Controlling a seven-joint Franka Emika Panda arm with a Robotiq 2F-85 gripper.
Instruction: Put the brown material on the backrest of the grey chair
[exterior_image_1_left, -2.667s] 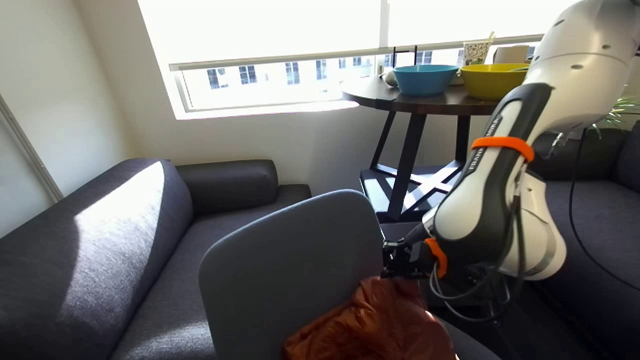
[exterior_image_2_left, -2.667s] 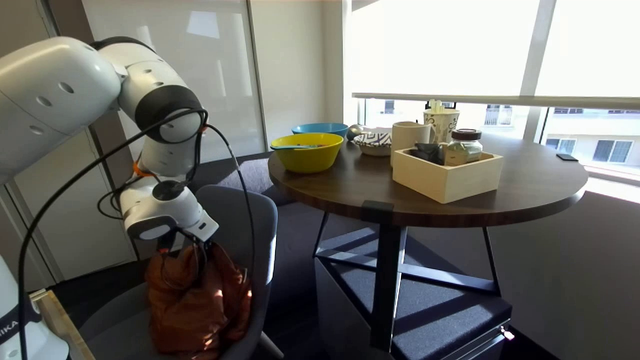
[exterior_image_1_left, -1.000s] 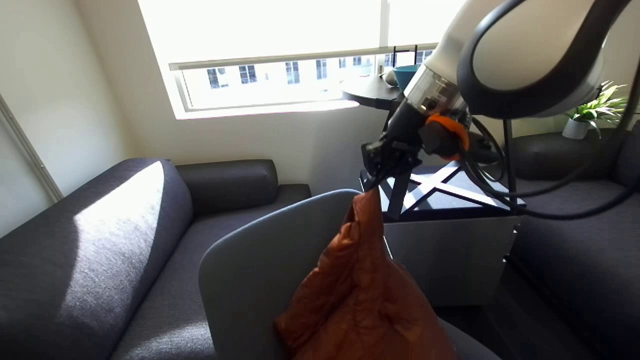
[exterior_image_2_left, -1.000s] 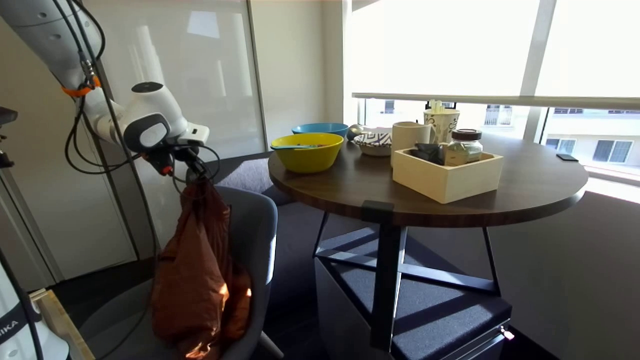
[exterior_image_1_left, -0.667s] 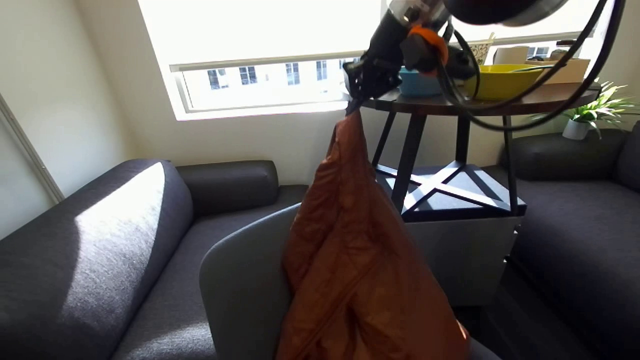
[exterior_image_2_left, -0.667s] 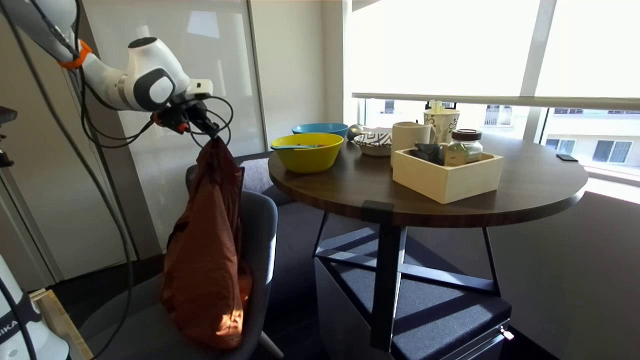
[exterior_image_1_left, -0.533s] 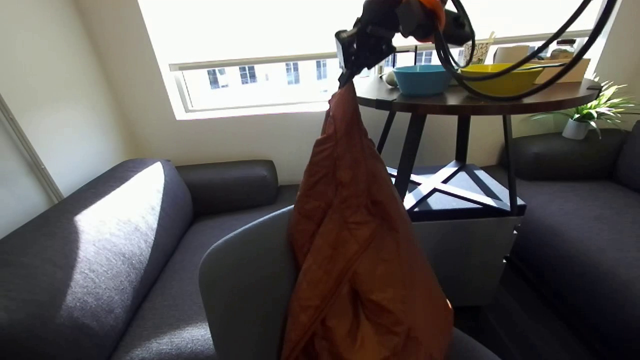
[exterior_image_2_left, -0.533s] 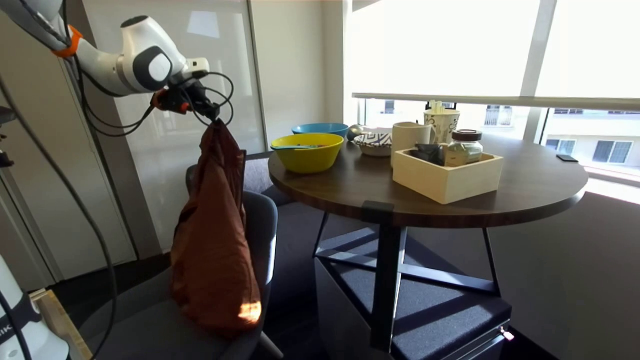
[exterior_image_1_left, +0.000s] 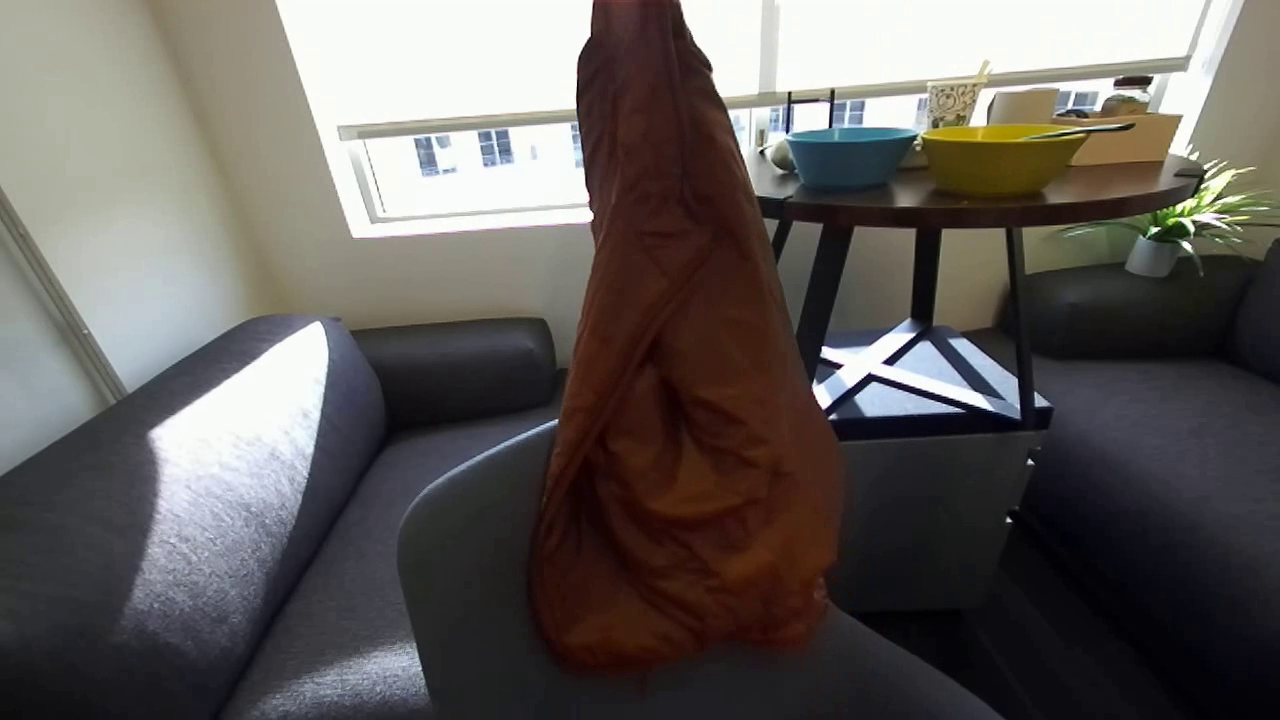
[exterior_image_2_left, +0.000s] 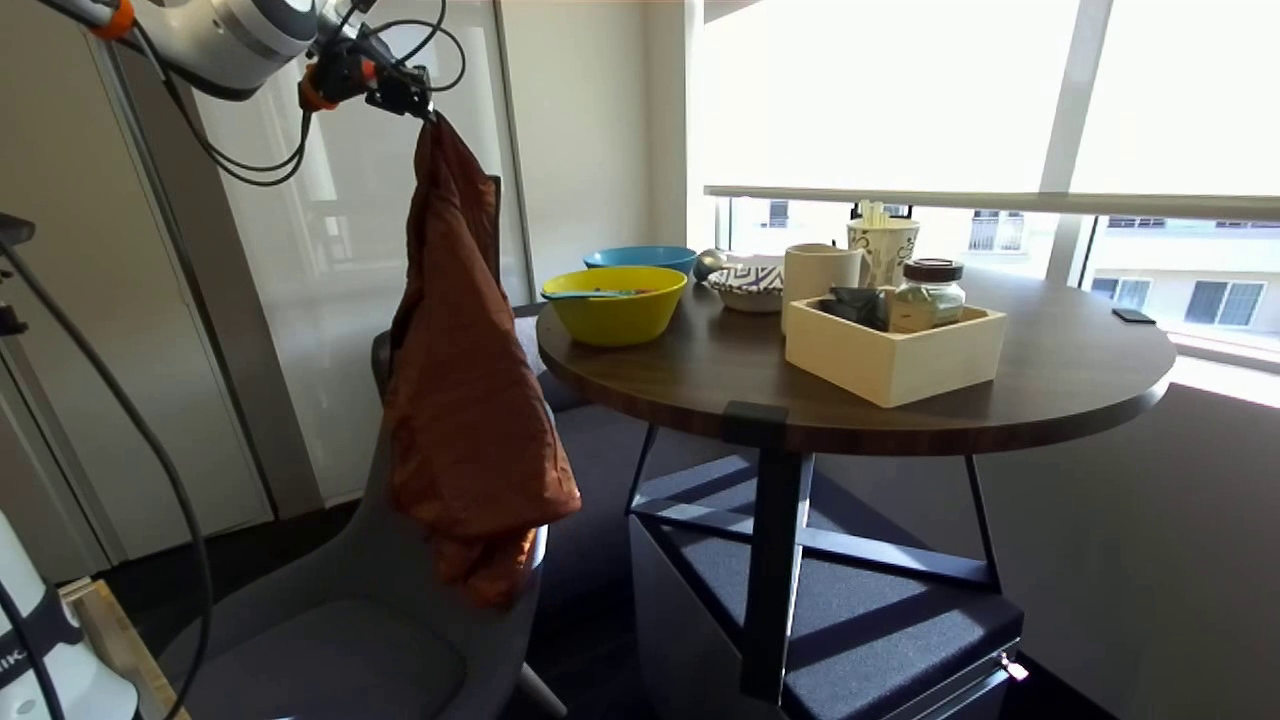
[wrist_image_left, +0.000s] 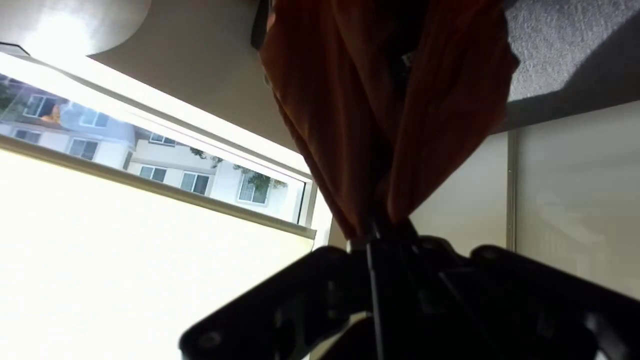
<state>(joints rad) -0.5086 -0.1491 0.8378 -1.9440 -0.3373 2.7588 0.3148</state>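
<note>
The brown material (exterior_image_1_left: 690, 400) is a rust-brown, puffy cloth hanging as a long, narrow-topped bundle; it also shows in an exterior view (exterior_image_2_left: 465, 400) and the wrist view (wrist_image_left: 345, 100). My gripper (exterior_image_2_left: 428, 112) is shut on its top end, above the grey chair. In the wrist view the jaws (wrist_image_left: 377, 232) pinch the gathered cloth. The gripper is out of frame in the exterior view where the cloth fills the middle. The grey chair (exterior_image_1_left: 470, 560) has its backrest partly hidden by the cloth. The chair seat (exterior_image_2_left: 340, 650) is below the cloth's lower end. I cannot tell whether cloth and backrest touch.
A round dark table (exterior_image_2_left: 690, 390) stands beside the chair, with a yellow bowl (exterior_image_2_left: 615, 310), a blue bowl (exterior_image_1_left: 850, 160) and a wooden box (exterior_image_2_left: 890, 350) on it. A dark sofa (exterior_image_1_left: 200, 500) is behind the chair. A window (exterior_image_1_left: 480, 180) is at the back.
My gripper has risen from the chair with the brown material. The cloth has stretched from a heap on the seat into a long hanging shape, and its lower end has lifted off the seat.
</note>
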